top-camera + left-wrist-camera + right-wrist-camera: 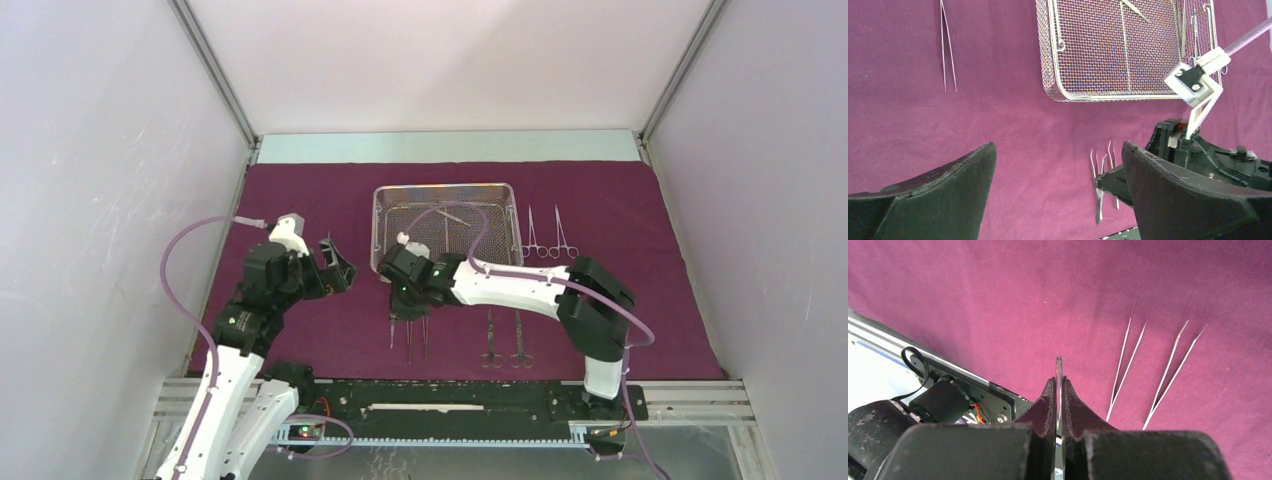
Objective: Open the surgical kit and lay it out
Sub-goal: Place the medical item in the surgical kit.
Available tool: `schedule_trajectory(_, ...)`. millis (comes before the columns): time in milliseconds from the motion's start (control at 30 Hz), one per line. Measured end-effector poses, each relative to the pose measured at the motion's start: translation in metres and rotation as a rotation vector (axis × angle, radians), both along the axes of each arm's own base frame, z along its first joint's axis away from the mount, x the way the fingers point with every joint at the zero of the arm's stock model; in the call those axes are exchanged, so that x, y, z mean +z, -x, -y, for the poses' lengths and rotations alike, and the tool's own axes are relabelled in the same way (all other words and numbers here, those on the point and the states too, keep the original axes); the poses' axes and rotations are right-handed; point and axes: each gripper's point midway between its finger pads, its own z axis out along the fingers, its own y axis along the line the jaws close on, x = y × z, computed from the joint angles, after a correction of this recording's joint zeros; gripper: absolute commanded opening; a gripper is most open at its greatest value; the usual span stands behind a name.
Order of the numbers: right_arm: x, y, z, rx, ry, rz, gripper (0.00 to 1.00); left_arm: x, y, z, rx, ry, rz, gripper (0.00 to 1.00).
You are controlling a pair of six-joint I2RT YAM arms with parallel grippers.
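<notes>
While the left gripper [1058, 150] gapes empty, the right gripper [1058, 383] pinches a slim steel instrument [1058, 365].

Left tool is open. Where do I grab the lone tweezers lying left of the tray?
I'd pinch the tweezers across both legs near mid-length, left tool coming straight down, jaws crosswise. They lie flat on the cloth, legs close together, so a side approach finds nothing.

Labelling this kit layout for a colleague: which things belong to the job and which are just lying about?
Job: maroon cloth, mesh tray, clamps, scissors, laid-out tweezers, slim steel instrument in the shut right gripper.
Lying about: black rail, purple cable, white walls.
</notes>
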Motion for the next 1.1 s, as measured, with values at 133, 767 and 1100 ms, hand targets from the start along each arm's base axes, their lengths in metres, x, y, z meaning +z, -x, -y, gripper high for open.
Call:
schedule_trajectory(133, -0.008, 0.006, -0.004, 0.006, 0.036, -0.022, 0.0, 0.001, 0.0, 0.0, -0.006, -0.006, 0.005, 1.0)
schedule_trajectory(767, -0.048, 0.025, -0.003, 0.007, 0.195, -0.106, 0.0, 0.008, 0.004, 0.001, -0.015, 0.006, 0.042, 1.0)
schedule_trajectory(1100, -0.046, 0.02, -0.006, -0.004, 0.209, -0.094, 0.0, 0.009, 0.004, 0.001, -0.015, 0.007, 0.046, 1.0)
